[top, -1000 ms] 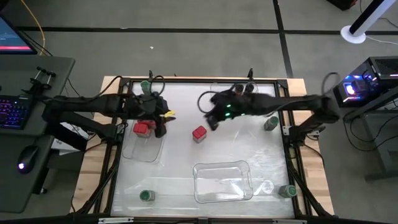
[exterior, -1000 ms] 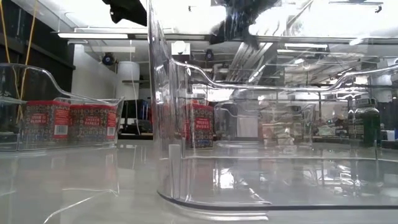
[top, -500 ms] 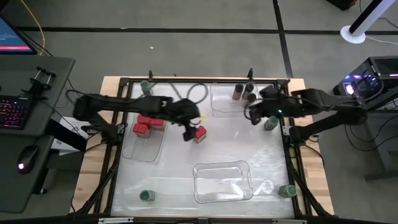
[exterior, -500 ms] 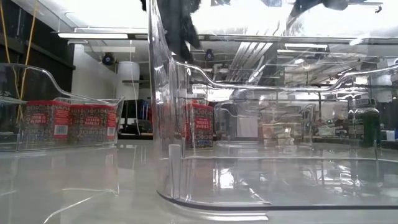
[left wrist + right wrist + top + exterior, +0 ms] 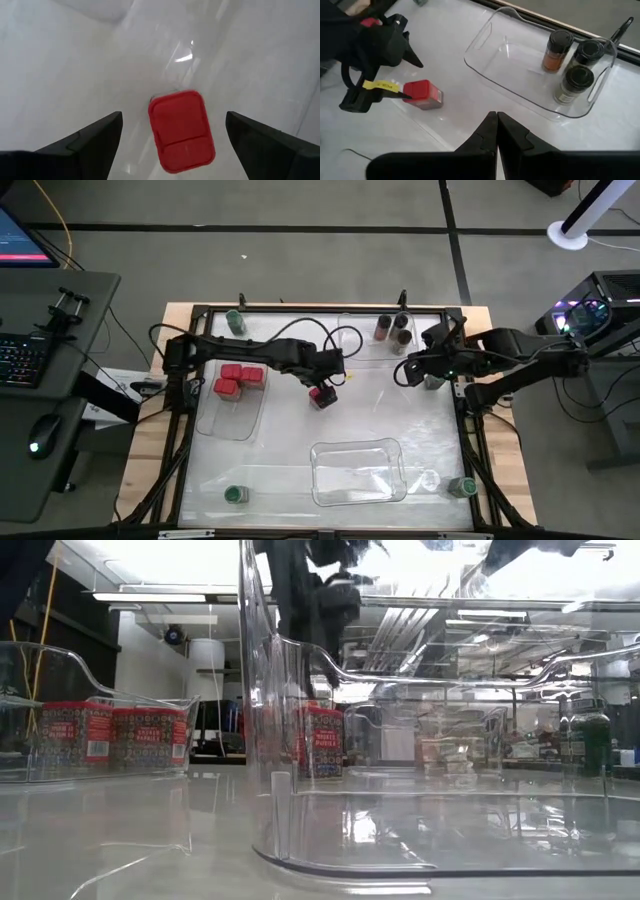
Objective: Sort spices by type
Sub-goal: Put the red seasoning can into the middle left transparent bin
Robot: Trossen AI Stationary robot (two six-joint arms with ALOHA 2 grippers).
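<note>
A red square-topped spice box (image 5: pixel 181 130) stands upright on the table's middle (image 5: pixel 322 397). My left gripper (image 5: pixel 173 115) hangs open just above it, one finger on either side and clear of it, also seen in the high view (image 5: pixel 326 383). Three more red boxes (image 5: pixel 235 378) stand in the clear left tray (image 5: pixel 228 423). Three dark-lidded jars (image 5: pixel 576 65) stand in the far tray (image 5: pixel 510 60). Green-lidded jars stand at the far left (image 5: pixel 234 320), near left (image 5: pixel 234 495) and near right (image 5: pixel 463 487). My right gripper (image 5: pixel 497 117) is shut and raised by the right edge (image 5: pixel 403 372).
A third clear tray (image 5: pixel 358 472) sits at the near middle and fills the low view's front (image 5: pixel 420 830). The table frame's dark rails (image 5: pixel 186 430) run along both sides. Bare tabletop lies between the red box and the far tray.
My left gripper has swung from over the left tray toward the table's right and come down over the lone red box. My right gripper has drawn back from the table's middle toward the right edge and risen. The red box has stayed in place.
</note>
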